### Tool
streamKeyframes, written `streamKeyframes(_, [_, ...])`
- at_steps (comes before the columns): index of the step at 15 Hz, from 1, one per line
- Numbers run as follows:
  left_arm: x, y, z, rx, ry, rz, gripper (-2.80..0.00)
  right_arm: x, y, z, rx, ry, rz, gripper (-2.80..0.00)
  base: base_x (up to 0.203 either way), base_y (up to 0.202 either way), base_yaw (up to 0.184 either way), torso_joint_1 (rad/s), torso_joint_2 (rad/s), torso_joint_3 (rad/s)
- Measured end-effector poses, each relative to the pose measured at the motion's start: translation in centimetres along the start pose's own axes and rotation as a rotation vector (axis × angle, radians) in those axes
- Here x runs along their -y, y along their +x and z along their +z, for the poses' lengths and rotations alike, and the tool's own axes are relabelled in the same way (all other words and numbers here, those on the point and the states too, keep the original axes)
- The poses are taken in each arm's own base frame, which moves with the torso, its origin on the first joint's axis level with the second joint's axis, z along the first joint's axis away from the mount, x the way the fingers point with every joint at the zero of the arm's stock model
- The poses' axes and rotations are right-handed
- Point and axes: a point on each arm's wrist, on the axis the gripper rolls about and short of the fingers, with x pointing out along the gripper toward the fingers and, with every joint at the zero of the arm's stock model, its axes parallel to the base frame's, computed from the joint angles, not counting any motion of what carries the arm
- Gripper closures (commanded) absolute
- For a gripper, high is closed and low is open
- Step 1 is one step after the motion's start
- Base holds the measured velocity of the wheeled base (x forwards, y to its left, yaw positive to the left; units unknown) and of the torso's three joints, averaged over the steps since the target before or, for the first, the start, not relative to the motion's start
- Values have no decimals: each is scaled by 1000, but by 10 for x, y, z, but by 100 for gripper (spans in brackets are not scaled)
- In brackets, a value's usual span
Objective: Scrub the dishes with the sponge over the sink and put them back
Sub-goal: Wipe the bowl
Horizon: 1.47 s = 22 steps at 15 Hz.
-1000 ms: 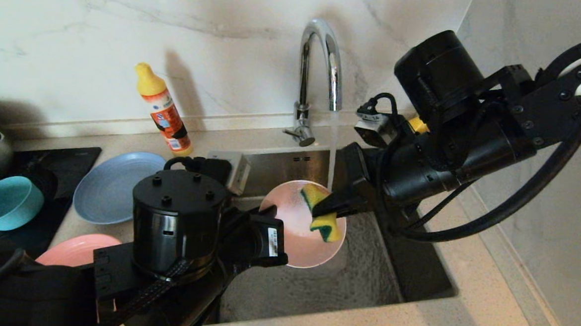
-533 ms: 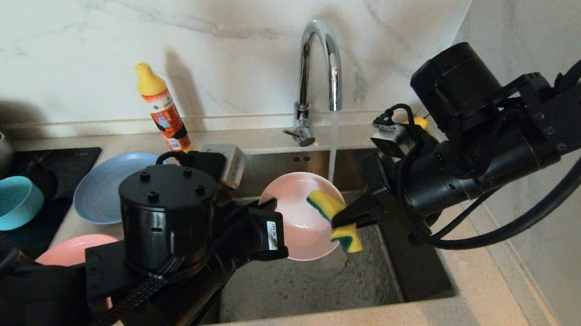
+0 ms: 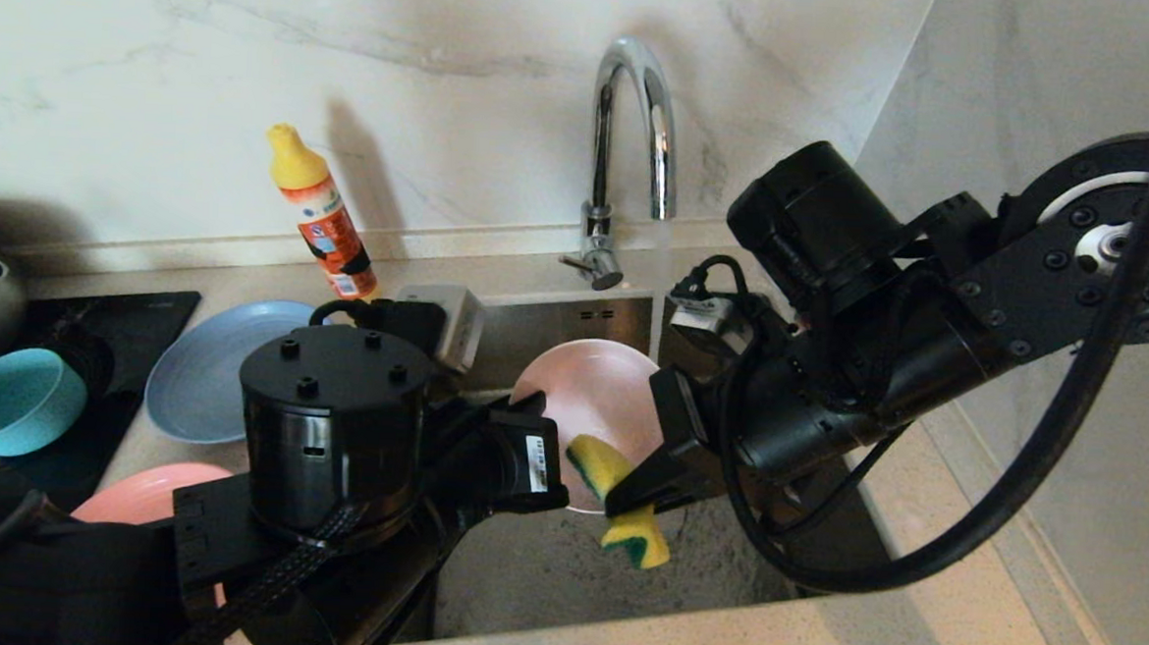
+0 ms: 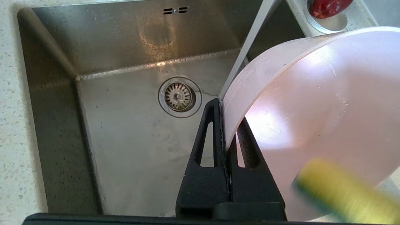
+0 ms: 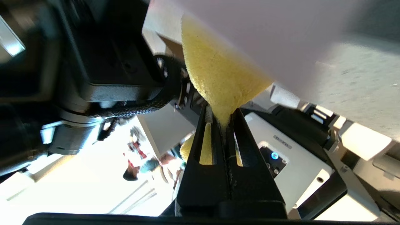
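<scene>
Since the earlier frame the right gripper [image 3: 624,497] has swept the sponge [image 3: 619,502] down from the dish's centre to its lower rim. Its jaws are clamped on the sponge's waist. The left gripper [image 4: 226,125] is closed on the pink dish [image 3: 595,402] rim, holding it tilted over the sink [image 4: 125,131]. Water runs from the tap [image 3: 633,149].

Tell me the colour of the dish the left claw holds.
Pale pink dish, clearest in the head view.
</scene>
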Motion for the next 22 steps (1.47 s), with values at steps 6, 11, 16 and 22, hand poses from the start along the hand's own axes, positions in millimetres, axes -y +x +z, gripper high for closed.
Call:
streamKeyframes(6, [0,1,-1,-5,1,-1,0,-9,14,5,-8,-28,16,0,0,0,0,0,0,0])
streamKeyframes(11, [0,1,-1,-4,2,2,0,-13,10,15,31,-37,35,0,0,0,0,0,0,0])
streamKeyframes(16, [0,0,-2,-6,3,2,0,-13,-6,24,101,-47,66,0,0,0,0,0,0,0])
streamKeyframes(22, [0,1,-4,-12,6,3,0,-7,-37,25,167,-26,70,0,0,0,0,0,0,0])
